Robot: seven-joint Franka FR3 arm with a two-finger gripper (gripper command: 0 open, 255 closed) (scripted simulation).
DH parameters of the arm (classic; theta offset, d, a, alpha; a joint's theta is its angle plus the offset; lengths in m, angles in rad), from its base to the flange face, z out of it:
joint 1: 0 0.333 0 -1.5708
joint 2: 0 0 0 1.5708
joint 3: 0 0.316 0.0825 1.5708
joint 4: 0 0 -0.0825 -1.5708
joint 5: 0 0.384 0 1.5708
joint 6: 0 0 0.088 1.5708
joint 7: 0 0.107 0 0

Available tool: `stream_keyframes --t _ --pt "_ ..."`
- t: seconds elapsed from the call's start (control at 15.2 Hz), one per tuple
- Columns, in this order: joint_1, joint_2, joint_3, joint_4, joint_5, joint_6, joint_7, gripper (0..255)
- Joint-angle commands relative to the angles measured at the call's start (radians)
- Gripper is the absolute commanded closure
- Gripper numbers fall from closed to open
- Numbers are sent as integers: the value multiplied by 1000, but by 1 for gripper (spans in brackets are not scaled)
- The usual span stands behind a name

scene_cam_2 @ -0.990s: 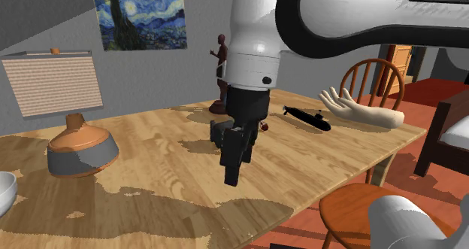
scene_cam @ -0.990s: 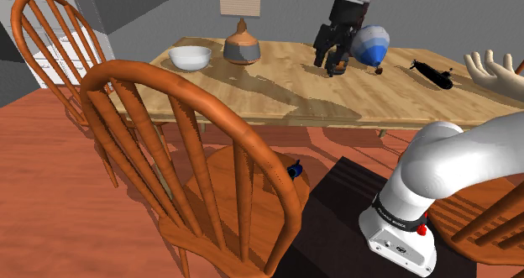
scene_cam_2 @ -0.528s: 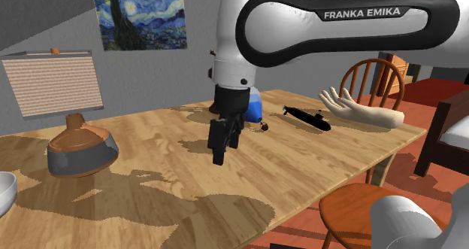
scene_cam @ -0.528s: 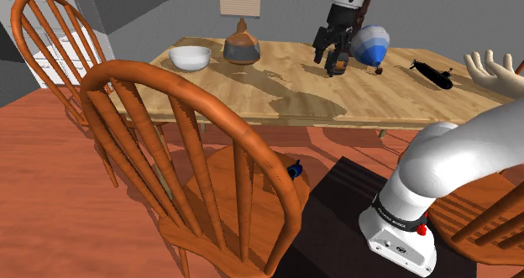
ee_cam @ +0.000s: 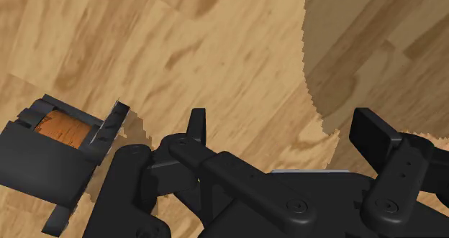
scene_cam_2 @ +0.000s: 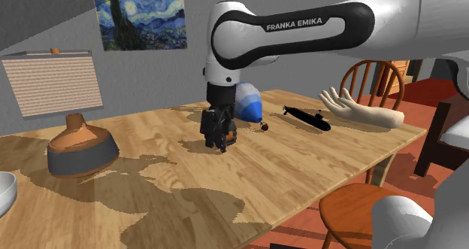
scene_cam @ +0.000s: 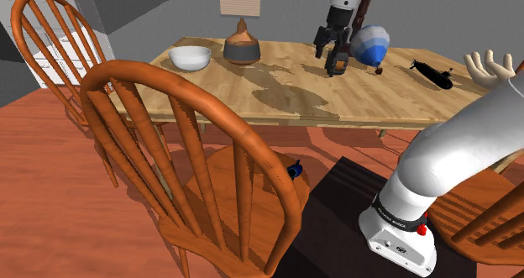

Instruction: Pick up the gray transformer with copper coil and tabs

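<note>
a: where does the gripper (ee_cam: pixel 282 118) sit?
b: low over the wooden table (scene_cam_2: pixel 301 172), hanging from the white arm (scene_cam_2: pixel 301 37), near a blue and white balloon-shaped thing (scene_cam: pixel 370 43).
a: and its fingers (ee_cam: pixel 196 125)?
b: spread apart, with only bare wood between them. they pinch nothing.
a: where's the transformer?
b: the transformer (ee_cam: pixel 61 150) lies on the table just outside one finger, not between the two. it has a dark gray frame, a copper-orange coil showing in its middle, and thin tabs sticking off its edges. that finger stands apart from it.
a: what else is on the table?
b: a lamp (scene_cam_2: pixel 79 146) with an orange and gray base, a white bowl (scene_cam: pixel 190 57), a black submarine model (scene_cam_2: pixel 307 117) and a pale hand model (scene_cam_2: pixel 359 110), all well apart from the transformer.
</note>
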Motion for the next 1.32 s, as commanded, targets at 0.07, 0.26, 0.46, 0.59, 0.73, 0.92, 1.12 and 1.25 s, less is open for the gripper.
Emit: stream_keyframes --t 0.07,0.26,0.46,0.59,0.73,0.92,1.12,1.25 --pt "-13 83 -42 70 0 17 -43 0" --pt "-27 175 -84 151 12 31 -89 0" --pt "-45 272 -125 241 36 38 -137 0" --pt "-60 341 -149 309 58 38 -171 0" --pt "-80 413 -171 382 85 34 -204 0" --pt "-117 518 -196 495 130 21 -250 0" --pt "-116 514 -193 449 128 62 -249 0" --pt "-115 512 -193 420 127 90 -249 0"
